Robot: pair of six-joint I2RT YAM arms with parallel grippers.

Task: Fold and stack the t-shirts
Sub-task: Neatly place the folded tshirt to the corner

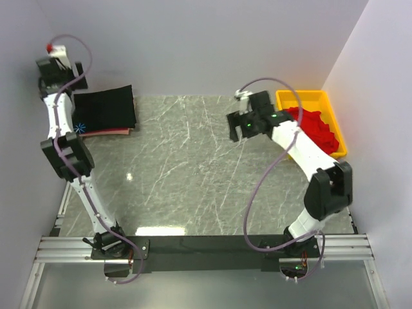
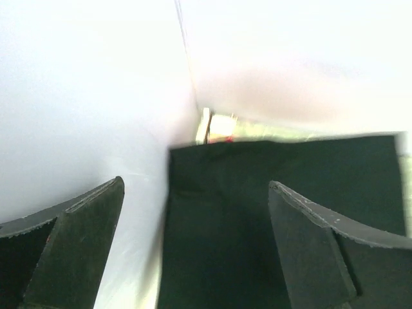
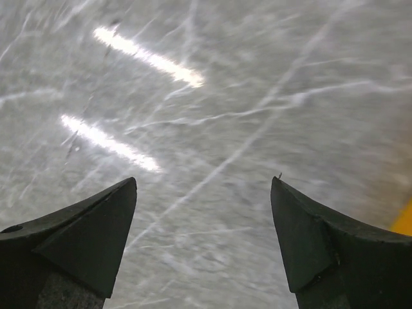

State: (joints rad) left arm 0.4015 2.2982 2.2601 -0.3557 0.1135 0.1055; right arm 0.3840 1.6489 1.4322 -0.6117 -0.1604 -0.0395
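Observation:
A folded black t-shirt [image 1: 106, 109] lies at the far left of the table on top of a folded red one, of which only the front edge [image 1: 109, 132] shows. More red t-shirts [image 1: 318, 129] lie crumpled in the yellow tray [image 1: 309, 98] at the far right. My left gripper [image 1: 76, 76] is raised at the far left corner, just behind the black shirt, open and empty. In the left wrist view the black shirt [image 2: 283, 187] fills the space past the open gripper [image 2: 193, 193]. My right gripper [image 1: 240, 131] hangs open and empty over bare table [image 3: 203, 183], left of the tray.
The grey marble table [image 1: 187, 167] is walled in on the left, back and right. A yellow corner of the tray [image 3: 404, 222] shows at the right edge of the right wrist view. The arm bases sit on a rail [image 1: 206, 248] at the near edge.

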